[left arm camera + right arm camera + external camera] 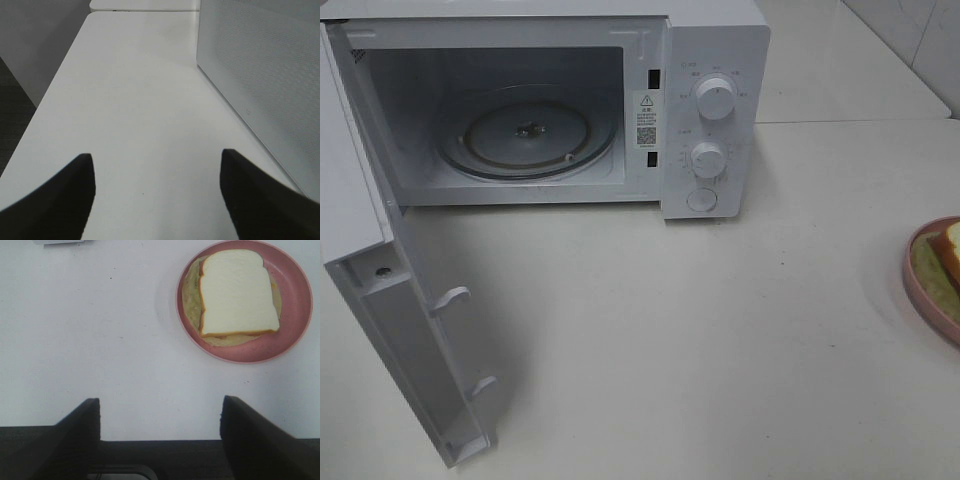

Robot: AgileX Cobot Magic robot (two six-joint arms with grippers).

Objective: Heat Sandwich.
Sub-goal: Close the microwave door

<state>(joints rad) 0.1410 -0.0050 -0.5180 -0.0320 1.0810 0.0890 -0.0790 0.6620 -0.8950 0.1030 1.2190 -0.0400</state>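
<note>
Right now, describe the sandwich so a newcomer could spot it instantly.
Start at the white microwave, door open, at the back of the white table. Go right to the table's edge, where a round pink plate sits. The sandwich lies on it: white bread, tan crust, the only food in sight.

We observe the right gripper (159, 412) above the white table (90, 340), its two dark fingers (80, 432) standing wide apart with nothing between them; ahead sits the pink plate (295, 302) bearing the sandwich (237, 292), white bread uppermost, greenish filling protruding at its edges; a small pale object (57, 242), cropped, we cannot identify.
</note>
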